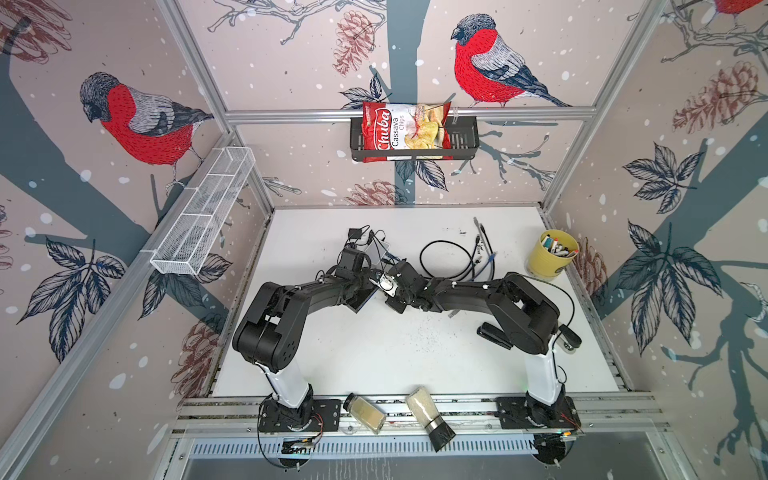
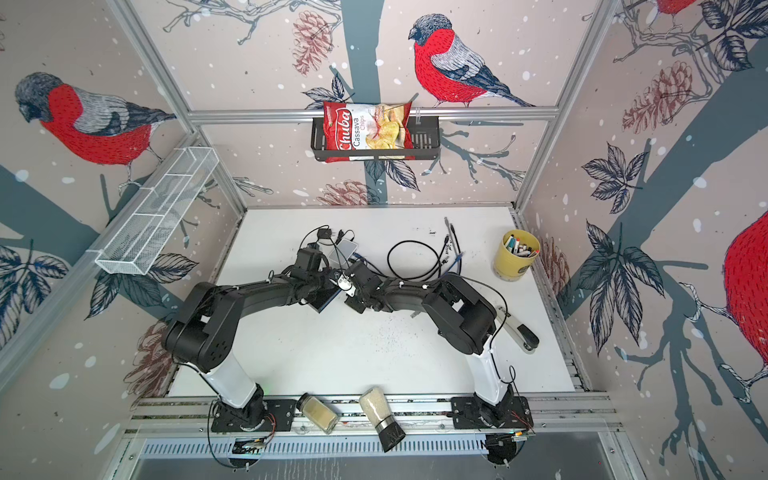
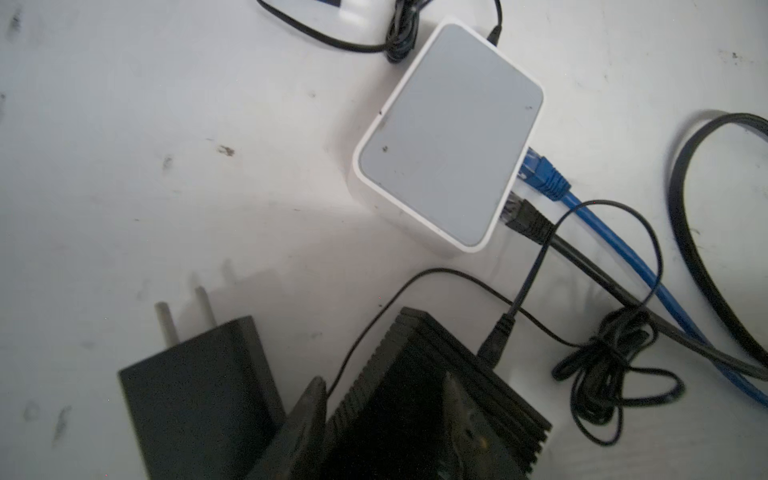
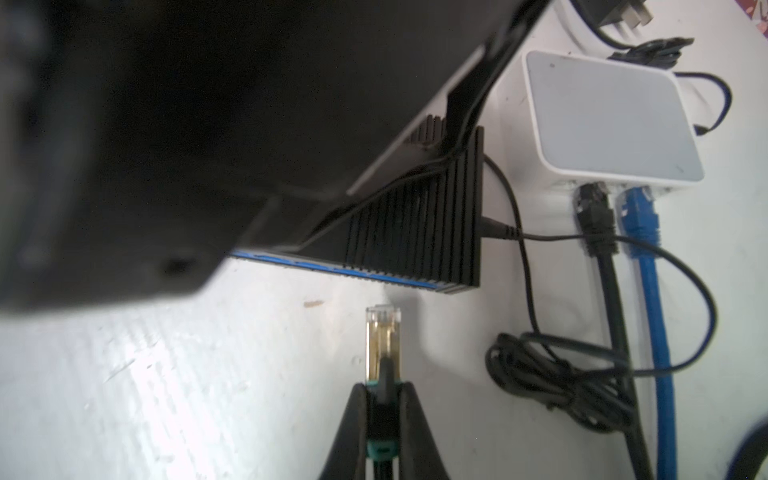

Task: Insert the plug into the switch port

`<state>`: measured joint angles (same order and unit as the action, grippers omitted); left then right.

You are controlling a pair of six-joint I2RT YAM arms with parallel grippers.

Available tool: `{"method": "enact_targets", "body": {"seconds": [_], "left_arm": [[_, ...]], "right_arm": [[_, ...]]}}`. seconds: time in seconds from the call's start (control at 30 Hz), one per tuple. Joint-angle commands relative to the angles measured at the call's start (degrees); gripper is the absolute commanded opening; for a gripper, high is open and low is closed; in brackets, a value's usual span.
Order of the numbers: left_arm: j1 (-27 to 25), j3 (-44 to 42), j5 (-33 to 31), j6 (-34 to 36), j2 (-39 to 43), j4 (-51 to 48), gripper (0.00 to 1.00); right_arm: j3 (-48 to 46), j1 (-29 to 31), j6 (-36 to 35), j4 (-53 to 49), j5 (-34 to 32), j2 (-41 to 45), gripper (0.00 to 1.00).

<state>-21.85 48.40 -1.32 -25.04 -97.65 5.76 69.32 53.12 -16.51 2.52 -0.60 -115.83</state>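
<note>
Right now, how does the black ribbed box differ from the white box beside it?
The black ribbed box is dark and finned; the white box is smooth with a grey top. The left gripper is part open over the black ribbed box; the white box lies flat on the table. The white box has a blue cable and a black cable plugged in; the black ribbed box shows only a thin lead. Both are rectangular.

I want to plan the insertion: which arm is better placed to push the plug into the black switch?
Right. The right tool is shut on the plug, whose tip points at the black switch just ahead. The left tool is part open over that switch, so it should probably only steady it.
</note>
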Motion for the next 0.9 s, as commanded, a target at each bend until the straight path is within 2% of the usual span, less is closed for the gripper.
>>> {"method": "enact_targets", "body": {"seconds": [0.0, 0.33, 0.6, 0.87], "left_arm": [[-0.41, 0.04, 5.64, 0.45, 1.62, 1.01, 0.45], [0.66, 1.38, 6.78, 1.0, 0.44, 1.3, 0.45], [2.22, -0.41, 2.53, 0.6, 2.3, 1.1, 0.45], [2.95, 0.38, 5.31, -0.08, -0.36, 1.63, 0.44]], "right_arm": [[-1.88, -0.78, 1.89, -3.26, -0.98, 0.76, 0.02], [-3.04, -2.02, 2.93, -1.97, 1.3, 2.0, 0.02], [-0.07, -1.66, 2.78, -4.06, 3.13, 1.36, 0.02], [2.97, -1.57, 3.29, -8.25, 4.03, -0.04, 0.02]]}}
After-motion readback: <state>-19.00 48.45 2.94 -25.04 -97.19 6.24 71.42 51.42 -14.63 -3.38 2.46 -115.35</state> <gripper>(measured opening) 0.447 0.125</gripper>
